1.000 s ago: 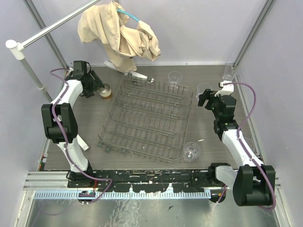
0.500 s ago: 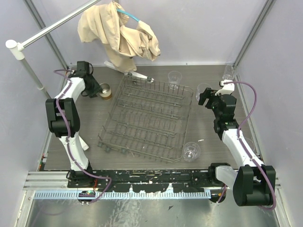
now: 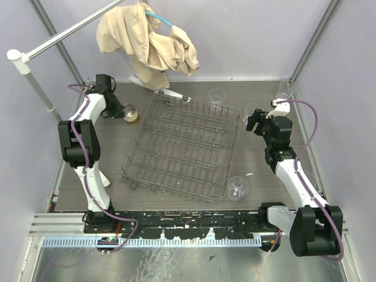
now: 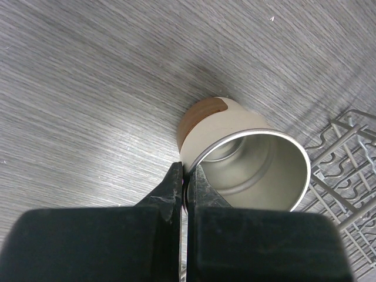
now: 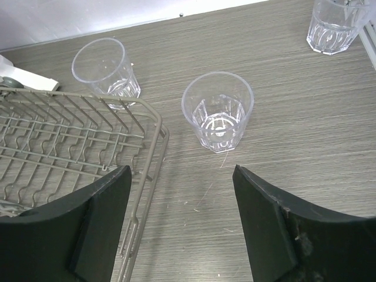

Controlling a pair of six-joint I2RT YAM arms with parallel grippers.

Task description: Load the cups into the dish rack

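The tan-brown cup (image 3: 130, 113) (image 4: 235, 147) stands left of the dish rack (image 3: 182, 147) (image 4: 352, 153). My left gripper (image 3: 122, 111) (image 4: 187, 182) is shut on its rim, one finger inside the cup and one outside. My right gripper (image 3: 254, 120) (image 5: 182, 176) hangs open, right of the rack's (image 5: 64, 135) far corner, with a clear cup (image 3: 252, 110) (image 5: 218, 111) just ahead of its fingers and apart from them. Other clear cups stand behind the rack (image 3: 217, 97) (image 5: 106, 67), in the back right corner (image 3: 284, 89) (image 5: 332, 23) and by the rack's near right corner (image 3: 237, 188).
A beige cloth (image 3: 147, 41) hangs over the back wall above the rack. A white pole (image 3: 35, 53) slants at the far left. A white object (image 3: 167, 94) lies behind the rack. Walls close in both sides.
My left gripper has gone from open to shut on the tan-brown cup's rim, and its arm has drawn in a little. The right arm has barely moved.
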